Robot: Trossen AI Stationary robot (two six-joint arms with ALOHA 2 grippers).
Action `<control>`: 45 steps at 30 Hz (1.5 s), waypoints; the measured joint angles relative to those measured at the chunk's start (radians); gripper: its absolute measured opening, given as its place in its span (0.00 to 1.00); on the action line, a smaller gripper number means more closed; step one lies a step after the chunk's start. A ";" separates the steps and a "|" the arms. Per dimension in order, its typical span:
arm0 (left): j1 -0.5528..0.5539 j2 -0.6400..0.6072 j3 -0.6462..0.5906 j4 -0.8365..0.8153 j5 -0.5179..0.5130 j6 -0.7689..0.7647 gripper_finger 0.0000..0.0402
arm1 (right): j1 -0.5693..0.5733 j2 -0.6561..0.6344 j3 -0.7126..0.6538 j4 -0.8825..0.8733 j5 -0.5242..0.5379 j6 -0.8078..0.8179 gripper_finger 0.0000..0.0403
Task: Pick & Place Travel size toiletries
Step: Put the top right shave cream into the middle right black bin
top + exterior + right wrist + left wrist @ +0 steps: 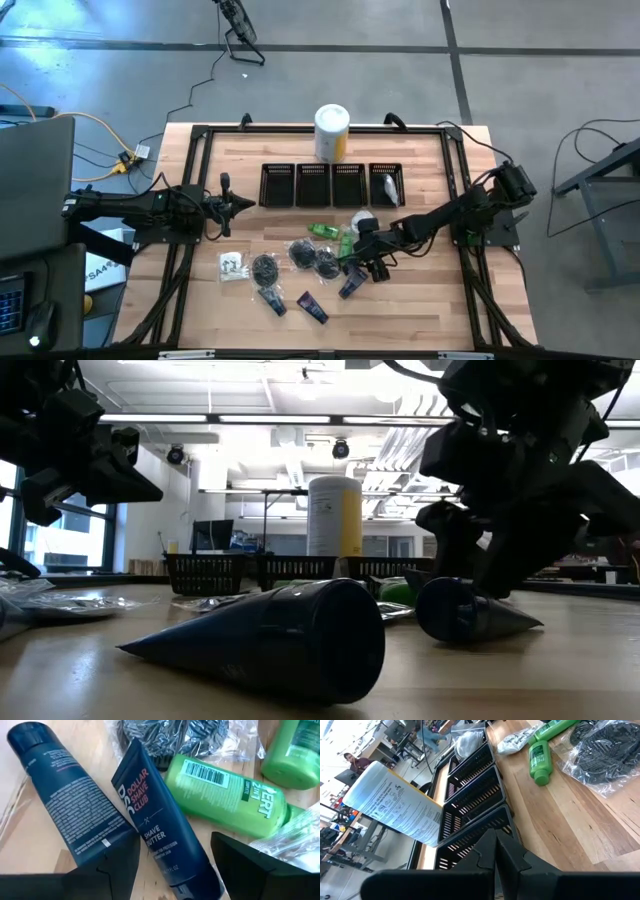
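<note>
- Wooden table [420, 310] carries a row of four black mesh bins [331, 184] just in front of a white-and-yellow canister [331, 132].
- Left gripper [243, 203], fingers pressed together, waits beside the bins.
- Right gripper [175, 865], fingers spread, hovers over a dark blue shave butter tube [160, 832] near the bins, beside a green 2-in-1 bottle [227, 795].

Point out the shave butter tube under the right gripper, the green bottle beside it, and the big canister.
Shave butter tube [160, 832]: right wrist view, label.
Green bottle [225, 797]: right wrist view, body.
Canister [331, 133]: high view, side, behind the bins.
</note>
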 joint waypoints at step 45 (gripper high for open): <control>0.000 0.000 0.000 0.000 0.000 0.001 0.00 | -0.029 -0.277 -0.001 0.075 0.211 0.103 0.17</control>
